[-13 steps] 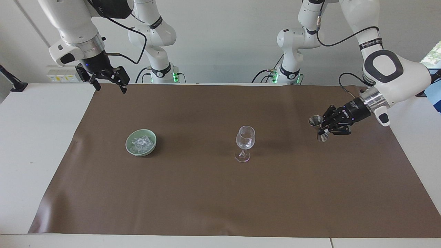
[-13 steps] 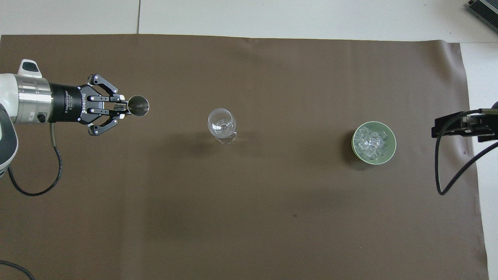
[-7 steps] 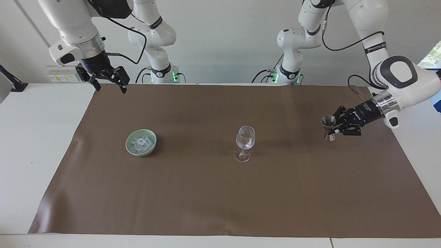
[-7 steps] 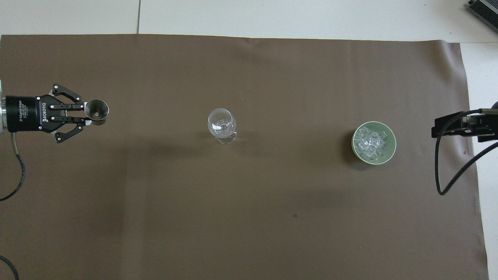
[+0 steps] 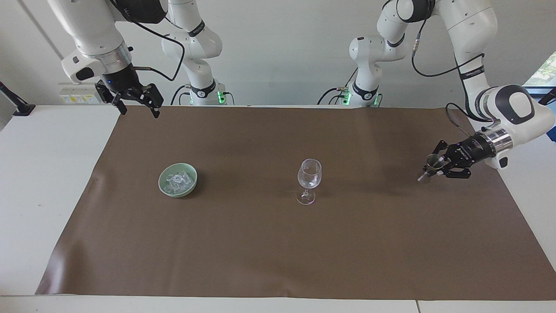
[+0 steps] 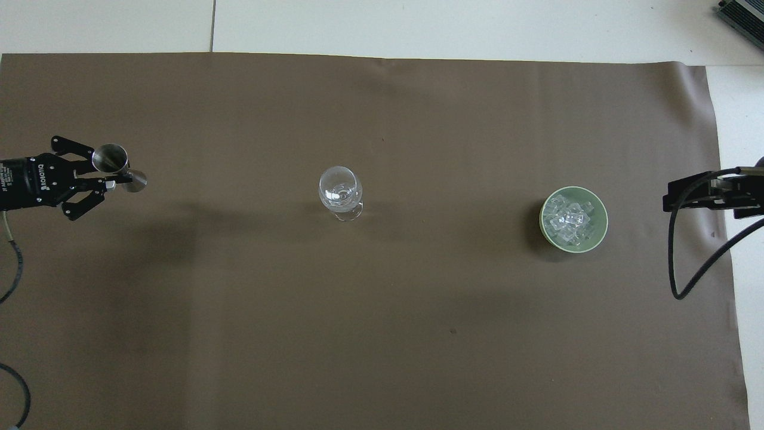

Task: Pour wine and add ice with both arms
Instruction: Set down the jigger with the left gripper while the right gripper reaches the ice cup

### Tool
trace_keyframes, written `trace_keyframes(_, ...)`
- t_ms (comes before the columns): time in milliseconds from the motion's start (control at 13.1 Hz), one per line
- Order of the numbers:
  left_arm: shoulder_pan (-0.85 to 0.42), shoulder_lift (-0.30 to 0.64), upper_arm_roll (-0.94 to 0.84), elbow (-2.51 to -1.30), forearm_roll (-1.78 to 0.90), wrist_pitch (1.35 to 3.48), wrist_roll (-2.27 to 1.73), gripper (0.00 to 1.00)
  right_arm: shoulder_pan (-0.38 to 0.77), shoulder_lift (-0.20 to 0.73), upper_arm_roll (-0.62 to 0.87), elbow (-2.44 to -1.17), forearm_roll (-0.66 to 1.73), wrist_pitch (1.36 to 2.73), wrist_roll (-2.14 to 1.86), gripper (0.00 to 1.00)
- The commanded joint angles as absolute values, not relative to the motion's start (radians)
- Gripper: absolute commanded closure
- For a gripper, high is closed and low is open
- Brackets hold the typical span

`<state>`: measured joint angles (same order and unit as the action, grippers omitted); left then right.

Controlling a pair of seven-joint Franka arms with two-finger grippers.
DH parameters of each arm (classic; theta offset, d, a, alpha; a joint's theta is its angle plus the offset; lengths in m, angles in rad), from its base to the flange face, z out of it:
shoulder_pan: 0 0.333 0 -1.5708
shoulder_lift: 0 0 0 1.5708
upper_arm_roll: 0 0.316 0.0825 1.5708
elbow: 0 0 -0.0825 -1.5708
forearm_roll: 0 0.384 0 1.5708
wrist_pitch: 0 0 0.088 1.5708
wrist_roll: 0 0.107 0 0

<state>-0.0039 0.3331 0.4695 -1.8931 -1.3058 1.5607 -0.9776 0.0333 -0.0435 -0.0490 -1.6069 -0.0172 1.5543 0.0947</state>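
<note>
Ice [image 5: 177, 181] fills green bowl [image 5: 163, 183]; stemmed glass [image 5: 309, 175] stands upright.

ice [image 5: 178, 180]: bunch of small clear, glassy-white cubes piled loose in a pale green bowl [image 5: 191, 186], not stacked above the rim

ice spot: in the bowl on the brown mat [image 5: 278, 243], toward the right arm's end of the table, well apart from the wine glass [image 5: 309, 180]

wine glass: clear, stemmed, standing upright mid-mat, holds some clear liquid

jigger [image 5: 432, 166]: little metal double-cone measure, tilted, held well above the mat at the left arm's end, pinched at its waist
</note>
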Motion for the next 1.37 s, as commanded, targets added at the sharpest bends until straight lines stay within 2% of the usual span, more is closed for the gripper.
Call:
trace_keyframes(0,0.026,0.405,0.502,-1.879,-1.385,1.499,-0.966,1.00,0.029,-0.055,-0.041,-1.617,0.024,1.589,0.061,0.00)
trace_keyframes(228,0.087,0.465,0.499,-1.879,-1.472,1.471,-0.963,1.00,0.029,-0.057,-0.035,-1.657,0.049,1.681,0.064,0.00)
trace_keyframes(457,0.119,0.485,0.497,-1.885,-1.519,1.459,-0.924,1.00,0.051,-0.041,-0.035,-1.689,0.064,1.709,0.064,0.00)
trace_keyframes(913,0.104,0.505,0.497,-1.887,-1.509,1.463,-0.755,1.00,0.055,-0.034,-0.021,-1.825,0.063,1.824,-0.001,0.00)
trace_keyframes(1294,0.086,0.518,0.495,-1.885,-1.444,1.506,-0.686,1.00,0.054,0.014,-0.015,-1.972,0.060,2.023,-0.136,0.00)
